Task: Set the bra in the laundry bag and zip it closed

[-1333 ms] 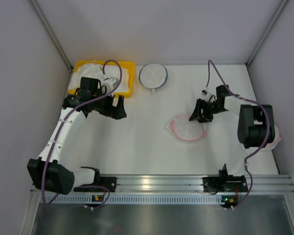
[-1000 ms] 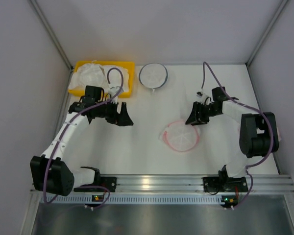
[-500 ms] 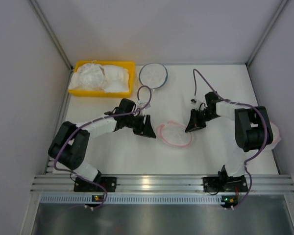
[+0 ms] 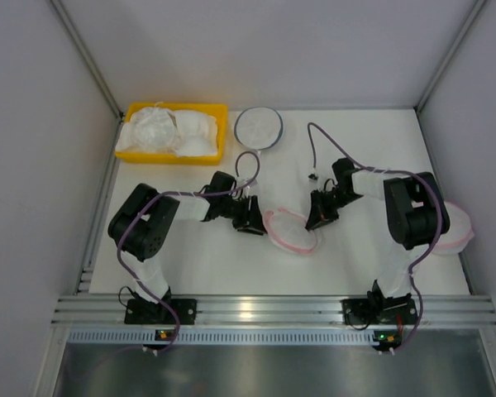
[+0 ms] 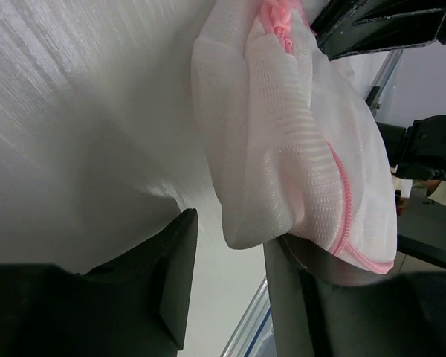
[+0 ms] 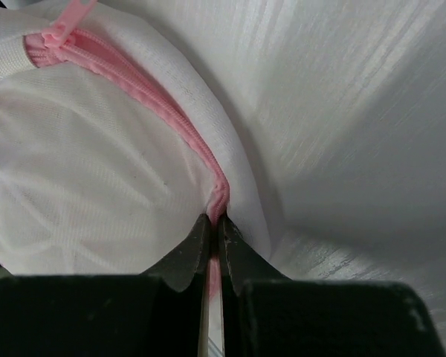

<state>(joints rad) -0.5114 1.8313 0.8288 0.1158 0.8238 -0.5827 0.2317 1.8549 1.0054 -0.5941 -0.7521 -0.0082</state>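
Note:
The laundry bag (image 4: 293,232), white mesh with a pink zip rim, lies bulging at mid-table. My right gripper (image 4: 315,218) is at its right edge, shut on the pink zip rim (image 6: 208,160). The zip pull (image 6: 65,18) sits further along that rim. At the bag's left edge is my left gripper (image 4: 254,222), its jaws apart. The bag's mesh (image 5: 282,141) drapes over one finger (image 5: 286,297) and dips into the mouth of the gap. White fabric bundles (image 4: 169,129) lie in the yellow bin. What the bag holds I cannot tell.
The yellow bin (image 4: 175,156) stands at the back left. A round white bag with a dark rim (image 4: 258,126) lies at the back middle. Another white round thing (image 4: 456,228) shows behind the right arm at the table's right edge.
My left arm swung from the yellow bin across to the bag's left edge, its jaws narrowing. My right gripper shut on the zip rim, and the bag slid left.

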